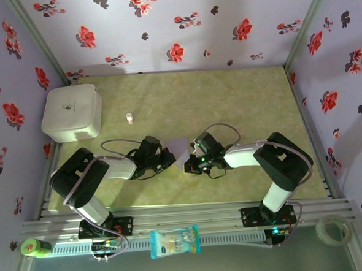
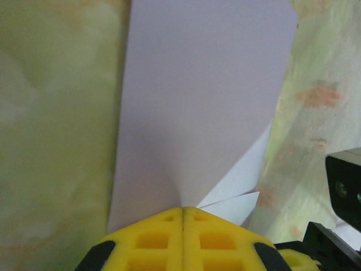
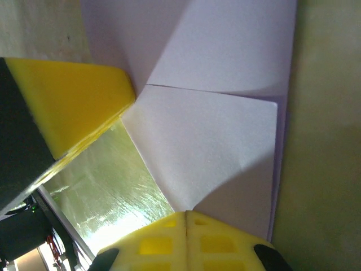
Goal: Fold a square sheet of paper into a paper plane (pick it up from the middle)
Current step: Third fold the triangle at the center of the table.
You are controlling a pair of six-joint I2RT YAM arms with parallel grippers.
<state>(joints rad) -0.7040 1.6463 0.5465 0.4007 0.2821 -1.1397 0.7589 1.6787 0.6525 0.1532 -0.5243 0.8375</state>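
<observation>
**Overhead view:** your sheet of paper [image 1: 179, 149] is at the middle of the table [image 1: 228, 96], between the left claw [image 1: 169, 156] and the right claw [image 1: 191, 164], well apart from the white box [image 1: 72, 112].

**Left wrist view:** the left claw [image 2: 182, 212], yellow fingers pressed together, pinches the sheet [image 2: 203, 101] at its near edge, with a folded corner just beside.

**Right wrist view:** the right claw [image 3: 186, 215], likewise closed, nips the sheet [image 3: 214, 141]. Here you see folded flaps meeting along a crease, too small to make out overhead.

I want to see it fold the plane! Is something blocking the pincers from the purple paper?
Nothing visible does. The left pincer and the right pincer are both shut right on the square sheet of paper, from opposite sides.
</observation>
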